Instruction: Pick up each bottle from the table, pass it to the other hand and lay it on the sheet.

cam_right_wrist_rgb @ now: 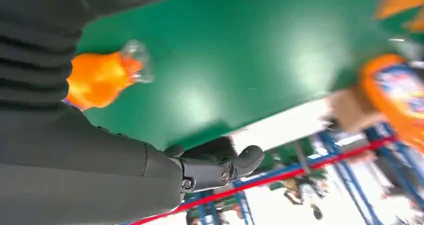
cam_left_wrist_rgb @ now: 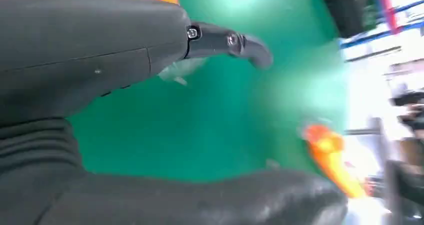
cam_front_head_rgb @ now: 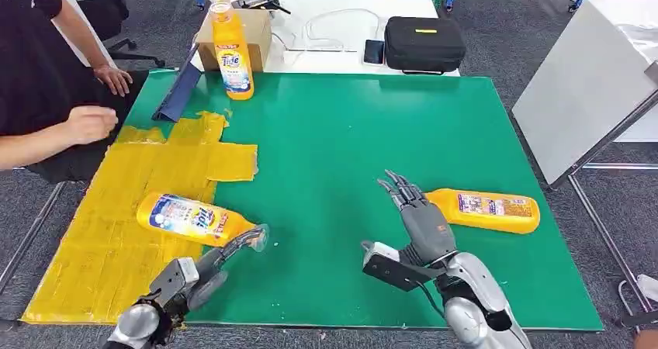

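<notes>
Head view: we log three bottles. One bottle [cam_front_head_rgb: 489, 209] lies on its side on the green mat [cam_front_head_rgb: 341, 147], at about 2 o'clock from the right hand [cam_front_head_rgb: 415, 217], just beside it and apart from it. That hand is empty, fingers straight and spread. We judge the plastic smooth and fairly stiff, moderately heavy if full; best taken around the mid-body over the label.

A second lying bottle [cam_front_head_rgb: 190, 219] rests on the yellow sheet [cam_front_head_rgb: 93, 248], its cap [cam_front_head_rgb: 258, 237] over the mat. The left hand [cam_front_head_rgb: 194, 275] sits near that cap, fingers loosely apart, holding nothing.

An upright bottle [cam_front_head_rgb: 233, 54] stands at 11 o'clock, beside a cardboard box [cam_front_head_rgb: 252, 31]. A person's hand [cam_front_head_rgb: 89, 122] hovers at the sheet's far edge.
</notes>
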Robot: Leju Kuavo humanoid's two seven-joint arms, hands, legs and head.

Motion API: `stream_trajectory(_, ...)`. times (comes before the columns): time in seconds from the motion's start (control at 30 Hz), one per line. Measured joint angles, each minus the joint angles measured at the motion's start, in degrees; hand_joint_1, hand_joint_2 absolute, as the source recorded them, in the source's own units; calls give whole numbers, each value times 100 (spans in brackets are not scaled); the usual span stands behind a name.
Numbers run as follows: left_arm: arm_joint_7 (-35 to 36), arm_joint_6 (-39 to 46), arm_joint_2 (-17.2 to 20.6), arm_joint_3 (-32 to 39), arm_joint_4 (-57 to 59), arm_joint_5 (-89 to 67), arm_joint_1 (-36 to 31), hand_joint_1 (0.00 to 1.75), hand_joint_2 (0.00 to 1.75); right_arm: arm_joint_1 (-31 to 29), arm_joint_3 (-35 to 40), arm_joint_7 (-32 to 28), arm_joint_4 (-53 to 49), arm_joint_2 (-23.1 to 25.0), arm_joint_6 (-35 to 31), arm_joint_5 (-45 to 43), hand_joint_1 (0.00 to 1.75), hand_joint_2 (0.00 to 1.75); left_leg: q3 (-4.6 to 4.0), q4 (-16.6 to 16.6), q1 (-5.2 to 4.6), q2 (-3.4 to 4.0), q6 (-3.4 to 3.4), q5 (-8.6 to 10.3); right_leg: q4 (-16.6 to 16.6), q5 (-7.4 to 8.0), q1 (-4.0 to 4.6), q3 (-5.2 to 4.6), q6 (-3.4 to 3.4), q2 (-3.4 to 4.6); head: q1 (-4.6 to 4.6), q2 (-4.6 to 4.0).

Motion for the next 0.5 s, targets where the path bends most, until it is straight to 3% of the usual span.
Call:
stream_trajectory(0.23, 67, -33, -31, -98, -660, 133, 236, 0, 0, -98, -11, 33, 264, -63, 0, 96, 0, 175, -49, 2, -2, 23, 2, 9, 5, 22, 5, 3, -8, 6, -4, 0)
stream_trajectory(0.5, 267, -15, -228, -105, -1429, 868, 303, 0, 0, -385, -312, 627, 847, -313, 63, 599, 0, 175, -68, 1, -4, 23, 3, 8, 4, 20, 3, -66, -8, 8, -2, 0)
